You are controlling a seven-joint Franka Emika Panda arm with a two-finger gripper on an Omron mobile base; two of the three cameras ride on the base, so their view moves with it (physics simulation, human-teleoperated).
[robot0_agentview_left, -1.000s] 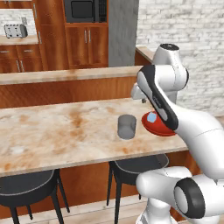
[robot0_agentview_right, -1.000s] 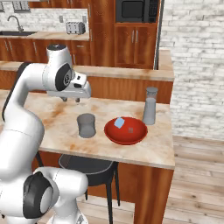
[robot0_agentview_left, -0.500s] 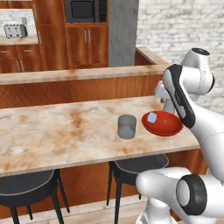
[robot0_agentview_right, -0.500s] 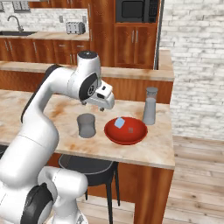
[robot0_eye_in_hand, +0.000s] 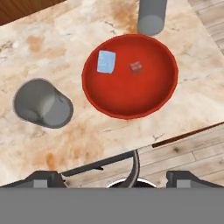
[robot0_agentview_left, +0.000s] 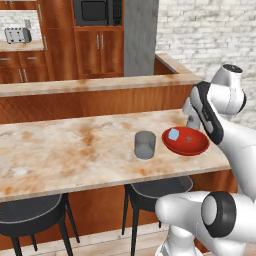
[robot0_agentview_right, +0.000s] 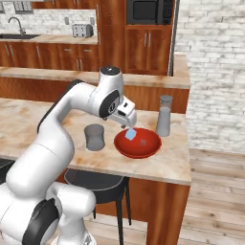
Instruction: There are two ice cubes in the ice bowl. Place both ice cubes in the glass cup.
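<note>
In the left base view, the bowl [robot0_agentview_left: 185,141] sat right of centre on the marbled tabletop [robot0_agentview_left: 65,155], near its right end. One cube [robot0_agentview_left: 173,134] lay at the bowl's upper left, against the inner wall. The cup [robot0_agentview_left: 145,145] stood upright just left of the bowl, apart from it. The arm crossed the right of the frame and hid its own hand.

In the right base view, the bowl [robot0_agentview_right: 138,143] lay at the centre of the frame with the cup [robot0_agentview_right: 94,137] to its left and a grey bottle [robot0_agentview_right: 163,115] standing upright to its upper right, near but not touching. The gripper [robot0_agentview_right: 128,122] hung over the bowl's upper-left rim. The pale cube [robot0_agentview_right: 130,135] sat just below it, and a second, fainter cube [robot0_agentview_right: 143,141] lay near the bowl's middle. Whether the fingers touched the pale cube could not be told from there.

In the hand view, the bowl [robot0_eye_in_hand: 131,76] took up the upper middle. The pale cube [robot0_eye_in_hand: 106,61] rested in its upper left part and the fainter, reddish-looking cube [robot0_eye_in_hand: 135,67] lay near the middle, the two apart. The cup [robot0_eye_in_hand: 41,103] lay at left, its mouth open to the camera. The bottle [robot0_eye_in_hand: 152,15] stood at the top edge. The fingers [robot0_eye_in_hand: 43,178] showed at the lower corners, spread wide and holding nothing.
</note>
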